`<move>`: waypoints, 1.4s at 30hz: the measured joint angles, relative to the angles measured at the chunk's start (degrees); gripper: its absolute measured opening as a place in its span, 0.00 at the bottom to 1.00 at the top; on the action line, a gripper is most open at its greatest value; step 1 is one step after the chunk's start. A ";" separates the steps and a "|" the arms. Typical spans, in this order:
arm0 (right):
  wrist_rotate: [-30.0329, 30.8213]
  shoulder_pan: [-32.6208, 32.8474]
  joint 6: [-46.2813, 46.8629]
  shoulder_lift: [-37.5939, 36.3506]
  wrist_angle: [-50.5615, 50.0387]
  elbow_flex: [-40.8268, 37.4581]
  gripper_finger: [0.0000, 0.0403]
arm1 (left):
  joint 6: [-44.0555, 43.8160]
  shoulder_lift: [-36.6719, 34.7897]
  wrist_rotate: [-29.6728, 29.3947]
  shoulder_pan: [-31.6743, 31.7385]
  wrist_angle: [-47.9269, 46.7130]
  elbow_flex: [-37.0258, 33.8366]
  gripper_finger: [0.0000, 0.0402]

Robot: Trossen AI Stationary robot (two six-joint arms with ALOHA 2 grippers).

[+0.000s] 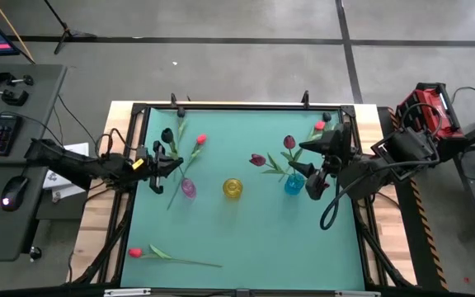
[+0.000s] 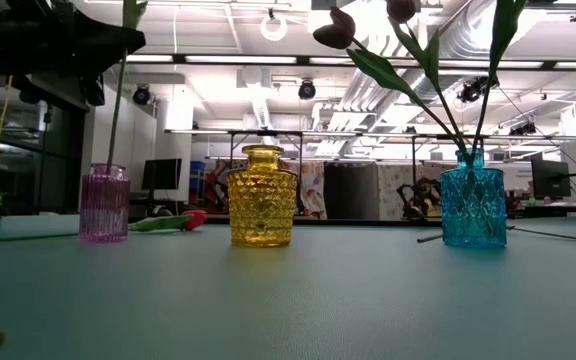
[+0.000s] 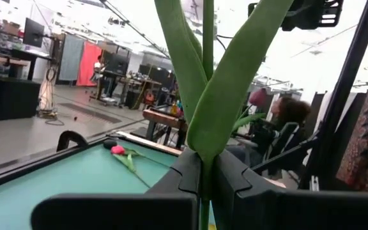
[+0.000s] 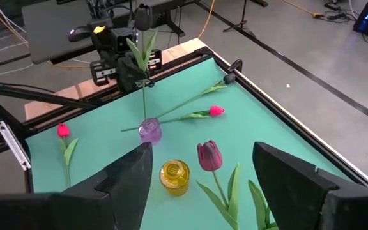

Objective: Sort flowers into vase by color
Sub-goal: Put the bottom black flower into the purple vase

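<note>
My left gripper point(image 1: 170, 162) is shut on a near-black-headed flower point(image 4: 142, 13) at the left of the mat. That flower's stem runs down into the purple vase point(image 1: 188, 188). My right gripper point(image 4: 203, 185) hangs open, high above the blue vase point(image 1: 293, 183), touching nothing. The blue vase holds two maroon flowers point(image 1: 258, 159); a pink head point(image 1: 320, 126) shows beside the right arm. Nothing stands in the yellow vase point(image 1: 232, 188) at the middle. One pink flower point(image 1: 200, 140) lies flat behind the purple vase, and another point(image 1: 134, 252) lies near the front left. My left gripper pinches the flower's thin green stem point(image 3: 204, 176) between its two fingers, just below where the long leaves branch off. The fingers come in about level from the table's left, across the stem. The stem stands nearly upright with its lower end in the purple vase's mouth point(image 4: 148, 122).
The black frame rail point(image 1: 246, 106) runs round the green mat. In the low view the three vases stand in a row, purple point(image 2: 103, 205), yellow point(image 2: 262, 197), blue point(image 2: 473, 207). The mat's near half lies bare apart from the lying flower.
</note>
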 joint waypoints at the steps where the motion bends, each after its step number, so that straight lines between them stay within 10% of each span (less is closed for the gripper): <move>1: 0.00 0.00 -0.06 0.00 -0.02 0.02 0.64 | 0.00 0.00 -0.02 0.00 0.01 0.00 0.00; 9: 0.02 0.00 -0.12 0.00 -1.55 0.00 0.64 | -0.92 0.00 -3.39 0.09 -2.65 0.00 0.05; 26: -0.20 0.00 -0.45 0.00 -1.48 0.02 0.64 | -10.67 0.00 1.62 0.04 -3.39 0.00 0.51; 42: -0.20 0.00 -0.45 0.00 -1.46 0.00 0.64 | -10.28 0.04 14.72 0.00 -28.03 12.84 0.55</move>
